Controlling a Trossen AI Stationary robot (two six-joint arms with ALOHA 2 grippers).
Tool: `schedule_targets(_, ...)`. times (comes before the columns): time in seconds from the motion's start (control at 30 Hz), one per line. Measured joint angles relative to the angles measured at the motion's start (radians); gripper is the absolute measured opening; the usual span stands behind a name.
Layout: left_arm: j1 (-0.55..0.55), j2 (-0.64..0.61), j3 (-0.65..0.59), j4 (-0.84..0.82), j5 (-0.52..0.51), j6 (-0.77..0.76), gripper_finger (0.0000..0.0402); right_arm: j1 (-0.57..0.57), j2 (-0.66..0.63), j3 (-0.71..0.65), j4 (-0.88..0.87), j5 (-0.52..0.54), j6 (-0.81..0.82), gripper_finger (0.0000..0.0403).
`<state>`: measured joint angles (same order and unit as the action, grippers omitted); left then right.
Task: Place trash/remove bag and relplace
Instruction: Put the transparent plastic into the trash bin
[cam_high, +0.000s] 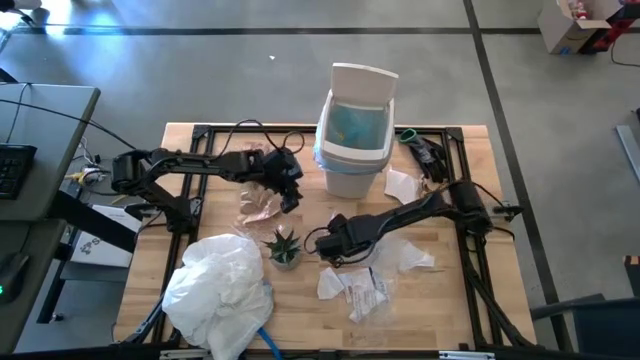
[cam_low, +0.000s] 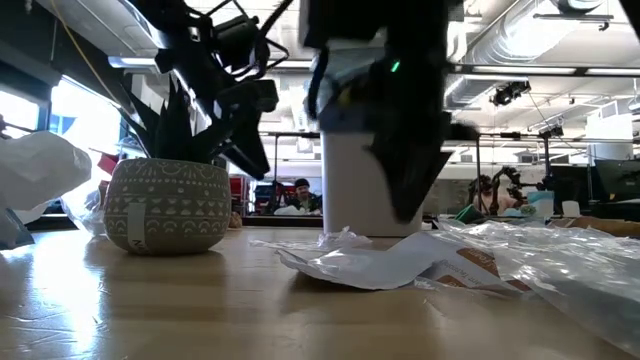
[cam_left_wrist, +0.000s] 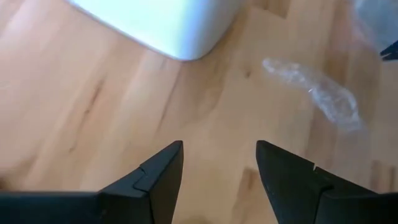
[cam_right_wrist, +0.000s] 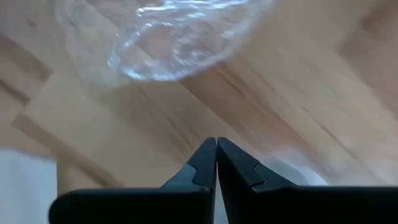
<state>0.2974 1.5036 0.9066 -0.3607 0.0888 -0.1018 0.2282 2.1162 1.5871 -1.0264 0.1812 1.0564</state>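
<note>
Left tool (cam_left_wrist: 219, 163) agape, empty

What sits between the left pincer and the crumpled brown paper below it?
Nothing visible. The left pincer hangs open just beside the crumpled brown paper, with only bare table between them. The potted plant stands nearer the front edge, off that line.

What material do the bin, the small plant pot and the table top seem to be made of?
Bin: probably plastic, white and smooth with a slight sheen and rounded corners. Pot: looks like ceramic or stoneware, matte grey with a pale pressed pattern; resin is possible. Table top: wood, light and joined in strips with visible grain, apparently sealed, as it reflects light in the low view.
</note>
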Motion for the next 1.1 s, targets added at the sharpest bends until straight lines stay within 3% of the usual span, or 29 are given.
schedule_targets(0.27,0.017,-0.058,0.0,-0.074,-0.009,0.043,0.0186,-0.11,0.079,0.001,0.203,-0.044,-0.114,0.0)
schedule_targets(0.4,0.017,-0.069,0.0,-0.079,-0.011,0.05,0.0186,-0.138,0.069,0.01,0.338,0.15,-0.167,0.0)
schedule_targets(0.57,0.017,-0.069,0.0,-0.096,-0.011,0.054,0.0186,-0.122,-0.029,0.034,0.326,0.291,-0.22,0.0)
schedule_targets(0.83,0.023,-0.061,0.0,-0.037,-0.002,0.091,0.0187,-0.033,-0.17,0.032,0.257,0.307,-0.178,0.0)
schedule_targets(1.1,0.018,-0.019,0.001,0.069,0.035,0.164,0.0221,0.027,-0.246,0.03,0.249,0.269,-0.163,0.0001)
